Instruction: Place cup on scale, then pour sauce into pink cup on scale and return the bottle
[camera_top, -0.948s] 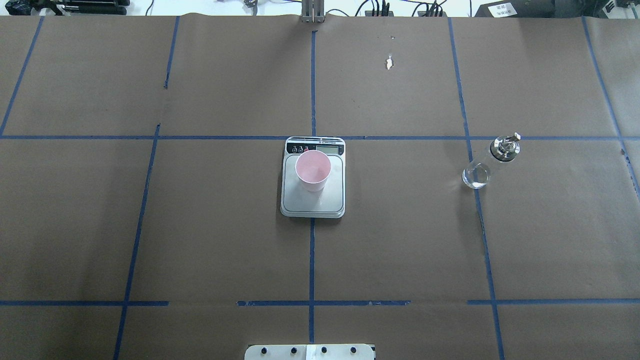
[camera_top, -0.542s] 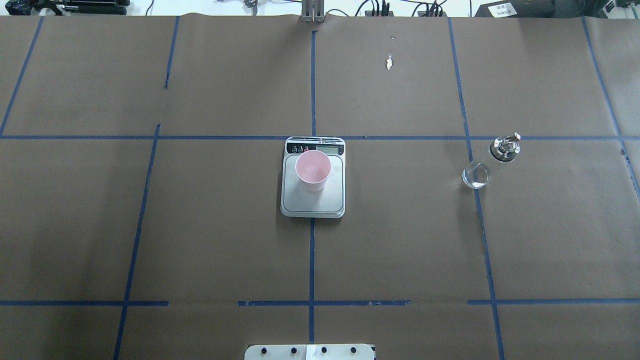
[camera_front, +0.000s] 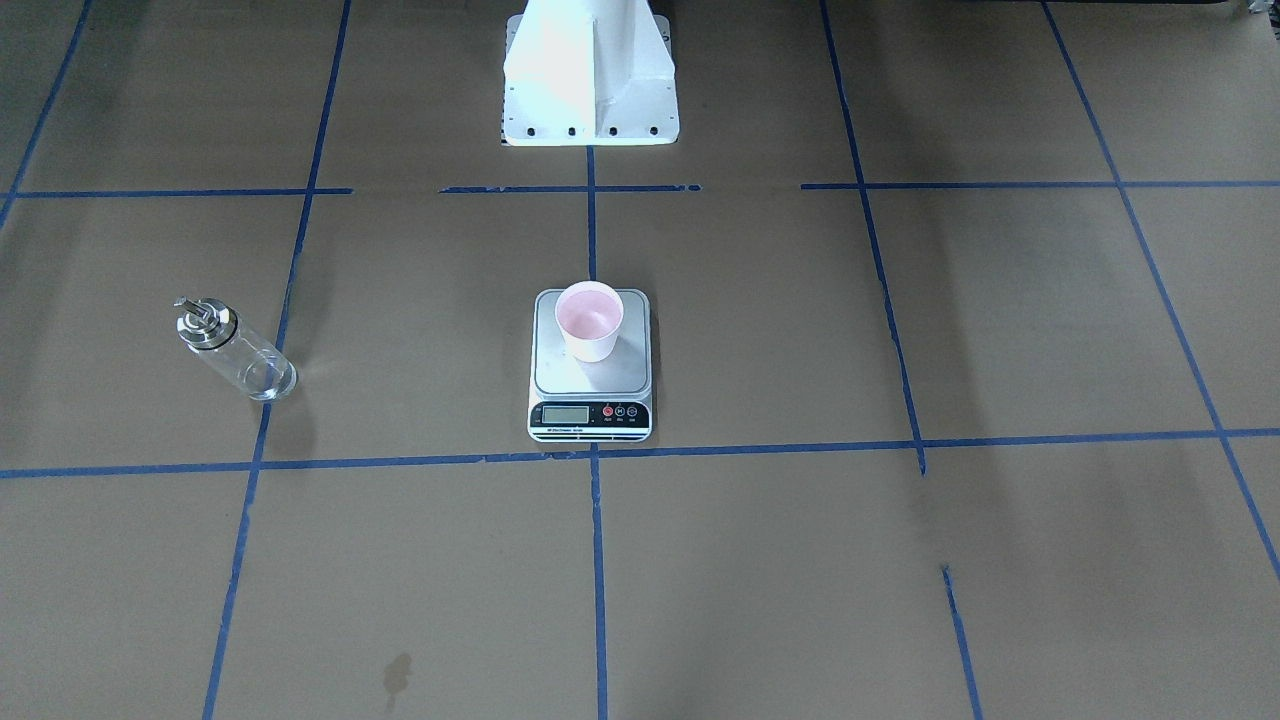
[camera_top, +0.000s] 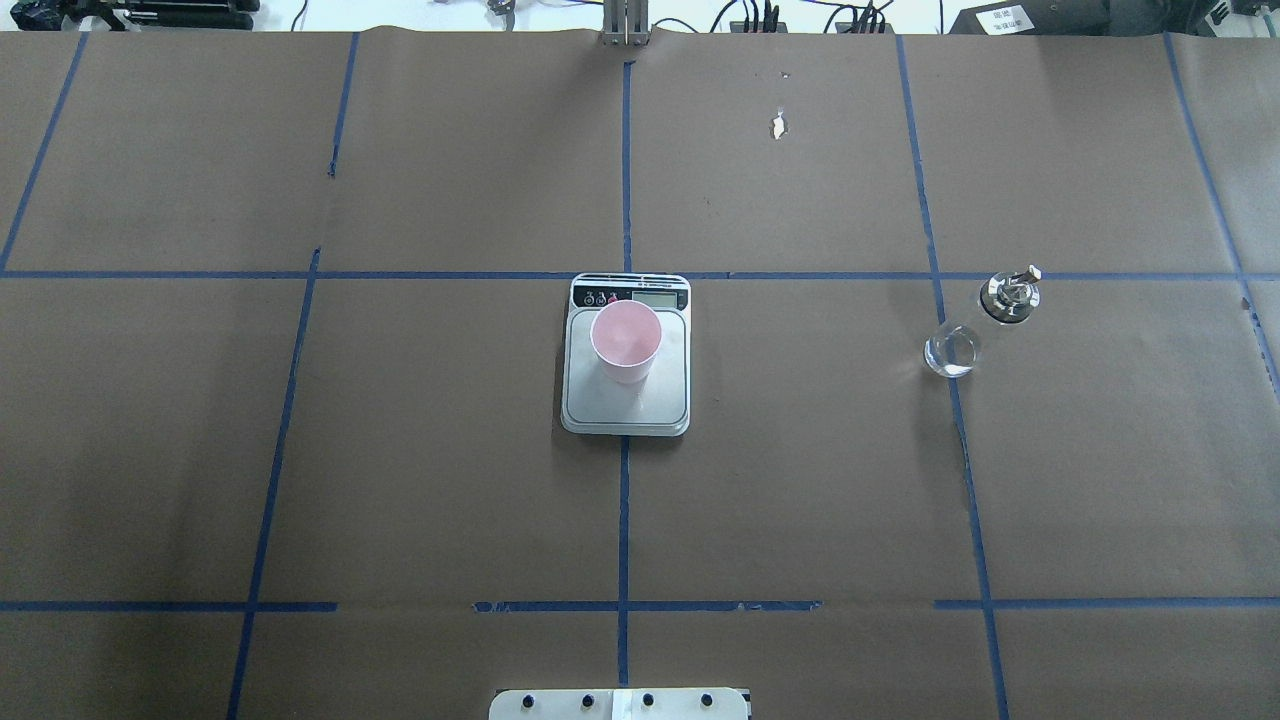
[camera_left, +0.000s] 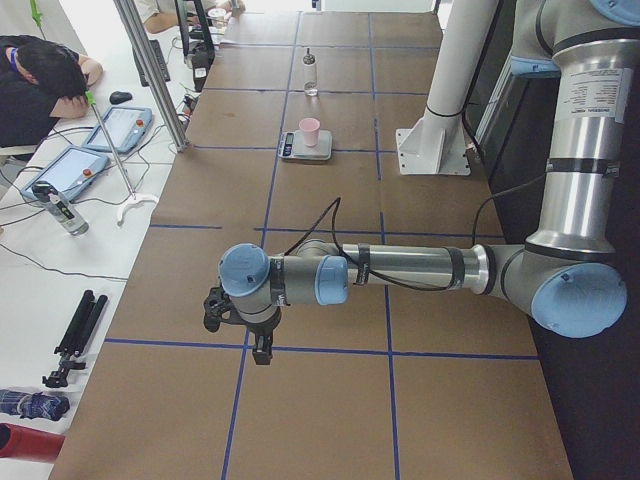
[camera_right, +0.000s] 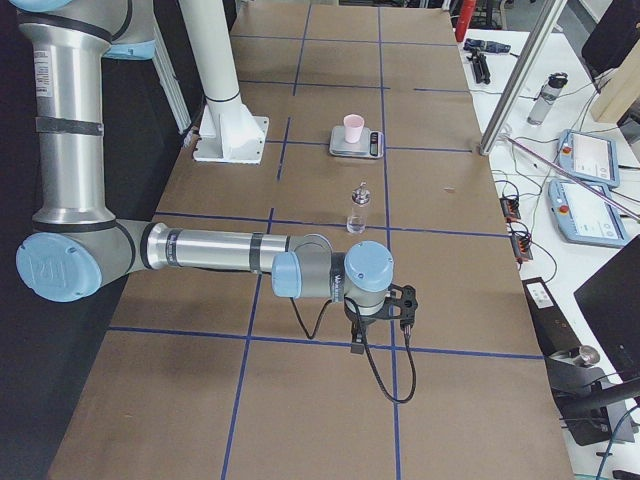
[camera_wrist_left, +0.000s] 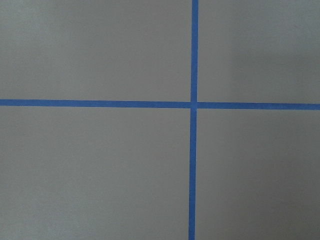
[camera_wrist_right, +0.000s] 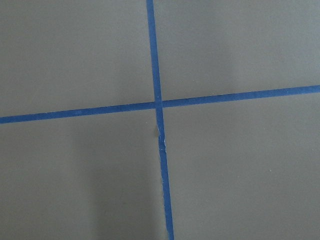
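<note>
Standing by the rig right now: the scale (camera_top: 662, 402) sits pretty much dead centre of the worktop (camera_top: 420, 470), display strip facing the edge away from the robot. The pink cup (camera_top: 625, 343) is upright on the steel platform, roughly in the middle of it. The bottle (camera_front: 236, 351) stands upright by itself toward the robot's right end of the worktop, right on a strip of blue tape (camera_front: 250, 480), silver cap on, well apart from the scale. The glass looks clear and I honestly can't make out any sauce in it or in the cup. Both arms are parked out wide, nowhere near any of this: the left gripper (camera_left: 261, 352) hangs over the left end and the right gripper (camera_right: 357, 343) over the right end, each pointing down at a tape crossing. Can't tell if either one's jaws are open or closed from where they show.
</note>
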